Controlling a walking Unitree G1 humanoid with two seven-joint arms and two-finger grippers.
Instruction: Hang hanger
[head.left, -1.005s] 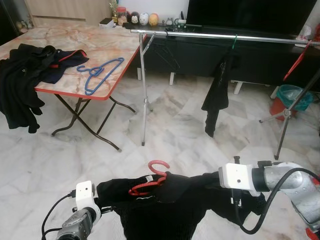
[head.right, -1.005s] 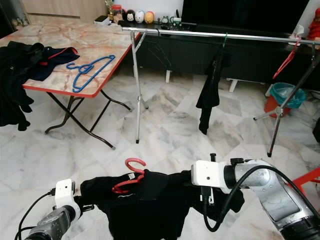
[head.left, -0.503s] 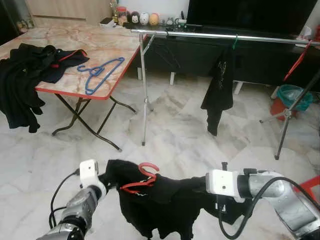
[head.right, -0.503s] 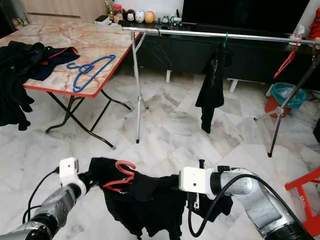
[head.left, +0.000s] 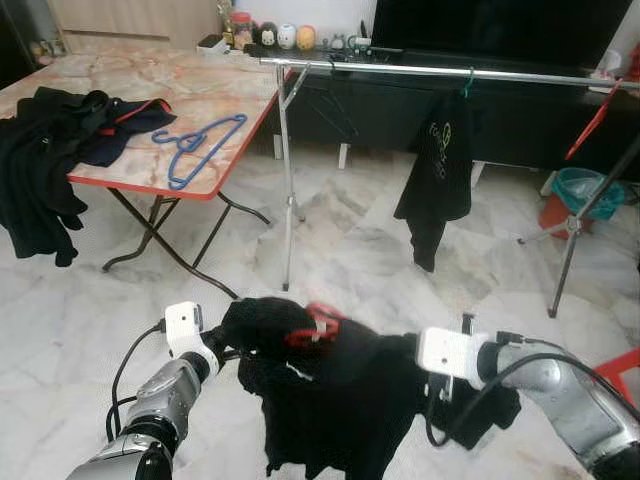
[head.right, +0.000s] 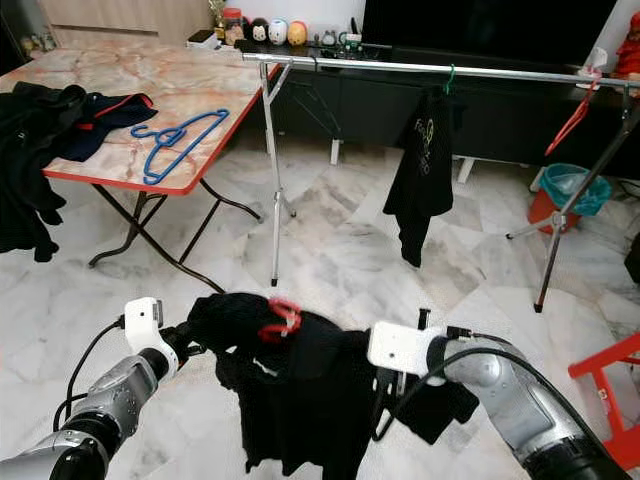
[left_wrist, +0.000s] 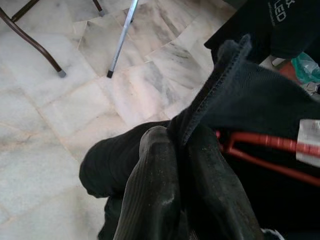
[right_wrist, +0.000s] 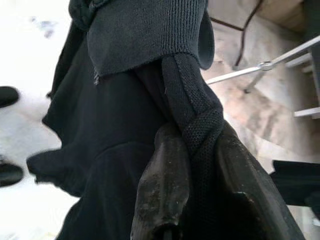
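Observation:
A black garment (head.left: 330, 400) on a red hanger (head.left: 312, 328) hangs between my two grippers, low in front of me over the floor. My left gripper (head.left: 238, 345) is shut on one shoulder of the fabric; in the left wrist view its fingers (left_wrist: 155, 165) pinch a black hem beside the red hanger (left_wrist: 260, 150). My right gripper (head.left: 412, 368) is shut on the other shoulder, and its fingers (right_wrist: 170, 165) clamp a thick seam. The hanger's hook is blurred. Farther ahead stands the silver clothes rail (head.left: 450, 72).
A black T-shirt (head.left: 440, 170) on a green hanger and a red hanger (head.left: 595, 118) hang on the rail. At left, a folding table (head.left: 150, 180) carries a blue hanger (head.left: 195, 145) and black clothes (head.left: 50, 150). A teal bin (head.left: 585, 190) stands at right. Marble floor lies between.
My grippers have come closer together and the left one has risen, so the garment now droops bunched instead of stretched wide. The T-shirt on the rail has swung round.

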